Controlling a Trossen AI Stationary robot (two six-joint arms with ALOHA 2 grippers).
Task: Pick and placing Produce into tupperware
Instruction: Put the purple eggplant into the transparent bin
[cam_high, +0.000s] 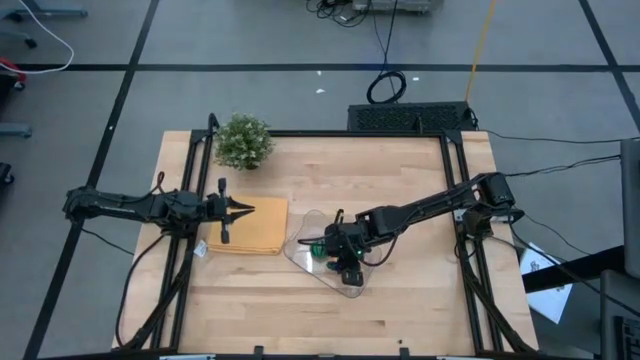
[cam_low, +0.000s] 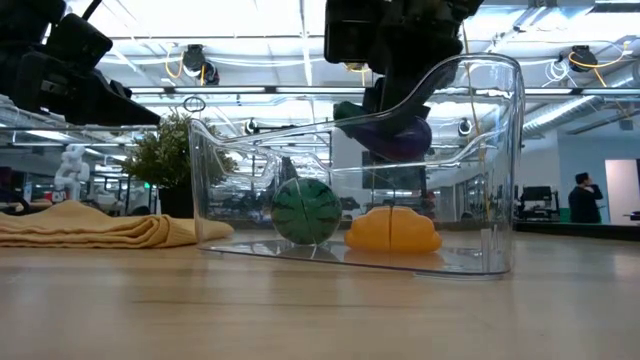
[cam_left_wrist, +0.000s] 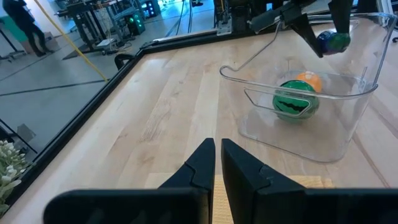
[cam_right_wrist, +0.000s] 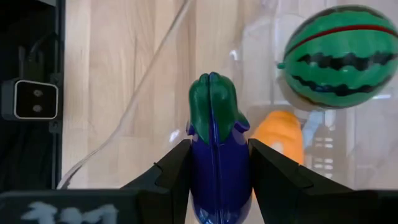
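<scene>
Right wrist view: my right tool pinches the blue-purple piece by its sides above the tupperware | small, light, smooth, may slip | left tool pressed together over the bench

Setting: robotics lab or open workshop hall. Evidence: wooden table framed by black metal rails, grey floor marked with dark tape lines, loose cables trailing across it. Low view shows exposed ceiling ducts, strip lighting, glass partitions, workbenches and a person standing far off.
</scene>
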